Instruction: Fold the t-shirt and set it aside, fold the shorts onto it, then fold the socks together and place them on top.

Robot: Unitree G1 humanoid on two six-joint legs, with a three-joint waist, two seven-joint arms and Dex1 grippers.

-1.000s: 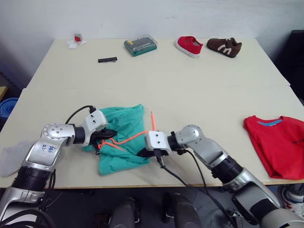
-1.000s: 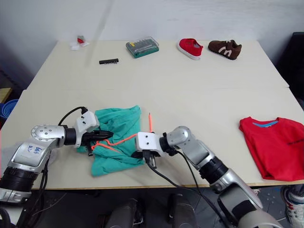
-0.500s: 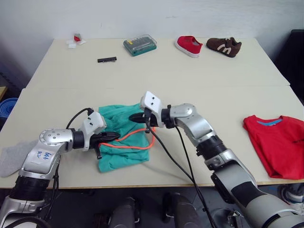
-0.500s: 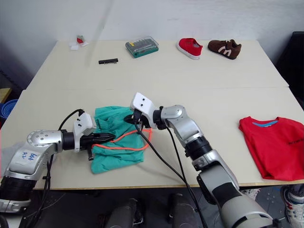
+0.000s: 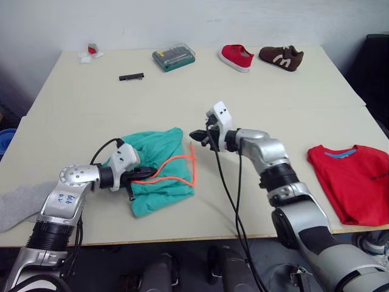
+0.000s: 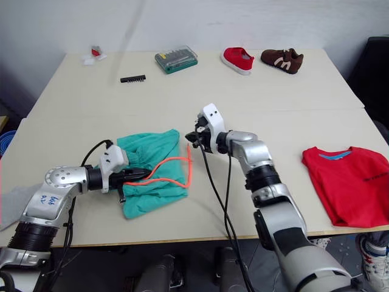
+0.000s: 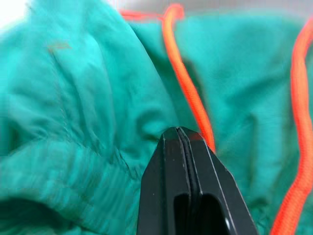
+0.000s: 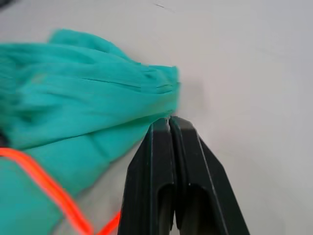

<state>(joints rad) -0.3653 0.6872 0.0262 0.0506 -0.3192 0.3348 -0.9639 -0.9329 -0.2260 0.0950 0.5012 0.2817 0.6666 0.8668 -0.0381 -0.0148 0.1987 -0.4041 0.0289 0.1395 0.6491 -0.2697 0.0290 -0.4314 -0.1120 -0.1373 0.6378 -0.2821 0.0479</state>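
The teal-green shorts [image 5: 159, 159] lie crumpled near the table's front left, with the orange drawstring [image 5: 180, 177] looped over them. My left gripper [image 5: 144, 176] is shut, its tips pressed against the shorts' fabric beside the drawstring [image 7: 188, 93]; no cloth shows between the fingers. My right gripper [image 5: 193, 134] is shut and holds nothing. It hovers just right of the shorts' far corner [image 8: 164, 81]. The folded red t-shirt [image 5: 347, 181] lies at the front right. A grey sock [image 5: 18, 204] lies at the front left edge.
Along the far edge stand a green tool case [image 5: 173, 56], a red shoe [image 5: 236, 57], a brown shoe [image 5: 281, 56], a black bit strip [image 5: 131, 77] and a small white and red item [image 5: 89, 52]. Bare tabletop [image 5: 261, 91] lies between the shorts and the t-shirt.
My right gripper left the shorts' near edge, swung over their far side and now sits to their right. The drawstring has been drawn out into a loop. The left gripper has stayed on the shorts.
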